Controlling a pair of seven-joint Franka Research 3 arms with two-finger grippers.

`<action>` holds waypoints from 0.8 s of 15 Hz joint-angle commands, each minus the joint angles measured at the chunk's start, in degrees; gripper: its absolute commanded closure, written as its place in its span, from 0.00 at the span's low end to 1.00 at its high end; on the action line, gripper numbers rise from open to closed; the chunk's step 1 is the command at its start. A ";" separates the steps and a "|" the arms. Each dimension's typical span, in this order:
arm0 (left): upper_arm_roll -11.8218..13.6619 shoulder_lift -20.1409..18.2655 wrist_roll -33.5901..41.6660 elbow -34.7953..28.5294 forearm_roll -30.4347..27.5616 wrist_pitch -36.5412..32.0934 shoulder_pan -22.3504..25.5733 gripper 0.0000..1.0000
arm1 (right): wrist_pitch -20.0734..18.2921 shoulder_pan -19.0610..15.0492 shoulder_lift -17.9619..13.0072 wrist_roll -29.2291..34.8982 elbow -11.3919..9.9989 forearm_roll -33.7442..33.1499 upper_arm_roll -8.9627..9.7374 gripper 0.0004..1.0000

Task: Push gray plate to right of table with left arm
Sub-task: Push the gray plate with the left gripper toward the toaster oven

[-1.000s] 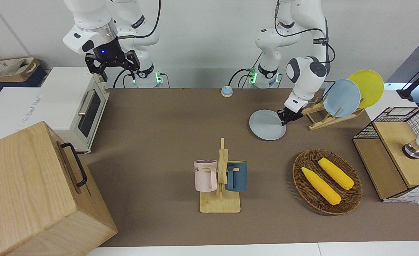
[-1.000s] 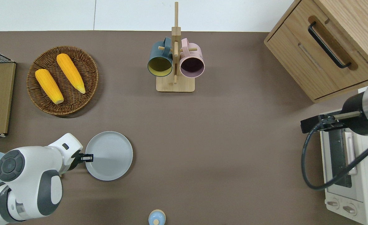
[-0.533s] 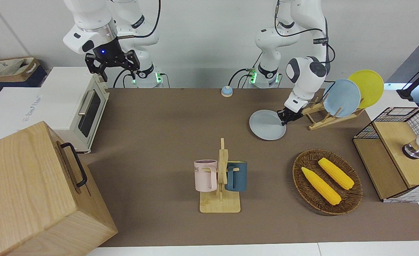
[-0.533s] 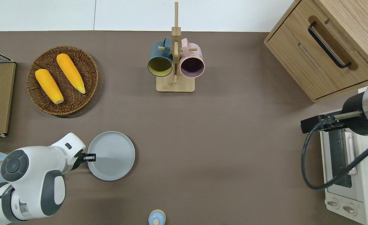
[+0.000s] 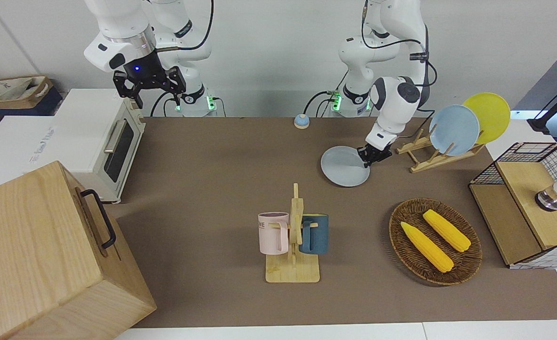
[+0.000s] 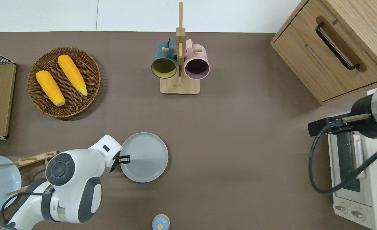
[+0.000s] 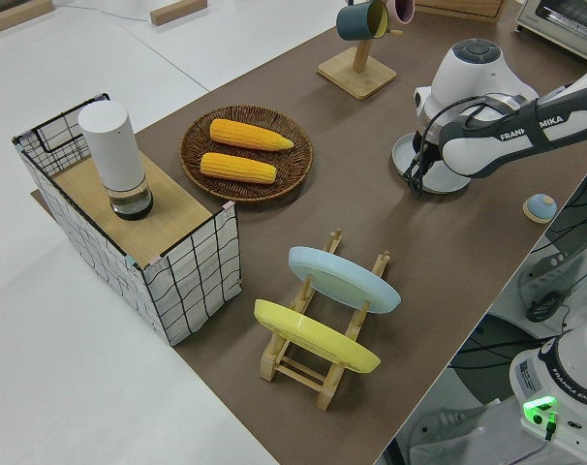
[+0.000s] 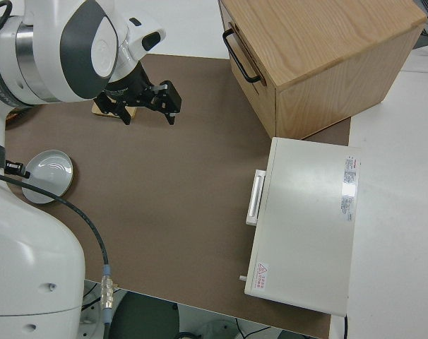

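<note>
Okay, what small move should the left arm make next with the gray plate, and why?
Probably keep sliding the same way, toward the right arm's end of the table. The left tool sits low against the gray plate's rim, and the plate lies about mid-table, with bare tabletop ahead of it.

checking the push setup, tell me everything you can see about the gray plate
The gray plate is round, shallow and pale gray-blue, with a low raised rim and a smooth matte surface, empty. It lies flat on the brown table, nearer to the robots than the mug stand. The left arm's tool sits at its rim on the side toward the left arm's end, apparently touching it.
</note>
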 commanded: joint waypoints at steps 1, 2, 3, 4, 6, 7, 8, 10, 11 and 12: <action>-0.01 4.43 -8.78 3.36 -1.08 1.82 -6.83 1.00 | -0.69 -0.64 -0.43 -0.15 0.05 0.46 0.23 0.02; -0.01 5.30 -11.24 4.24 -1.08 1.82 -8.76 1.00 | -0.69 -0.64 -0.43 -0.15 -0.03 0.46 0.32 0.02; -0.01 5.92 -14.23 5.29 -1.08 1.82 -10.87 1.00 | -0.69 -0.64 -0.43 -0.15 -0.03 0.46 0.23 0.02; 0.07 6.62 -17.04 6.35 -0.99 1.90 -12.89 1.00 | -0.69 -0.64 -0.43 -0.15 -0.03 0.46 0.32 0.02; 0.07 8.56 -21.97 8.72 -0.73 2.43 -16.15 1.00 | -0.69 -0.64 -0.43 -0.15 0.06 0.46 0.23 0.02; 0.07 9.35 -24.17 9.52 -0.64 2.52 -17.91 1.00 | -0.69 -0.64 -0.43 -0.15 -0.03 0.46 0.23 0.02; 0.07 10.05 -26.19 10.39 -0.64 2.95 -19.58 1.00 | -0.69 -0.64 -0.43 -0.15 -0.03 0.46 0.32 0.02; 0.07 11.98 -31.19 13.20 -0.38 3.57 -22.74 1.00 | -0.69 -0.64 -0.43 -0.15 -0.03 0.46 0.32 0.02; 0.07 13.38 -33.48 15.04 -0.29 3.57 -24.32 1.00 | -0.69 -0.64 -0.43 -0.15 -0.03 0.46 0.32 0.02; 0.07 14.62 -35.51 16.80 0.15 3.57 -25.47 1.00 | -0.69 -0.64 -0.43 -0.15 0.05 0.46 0.32 0.02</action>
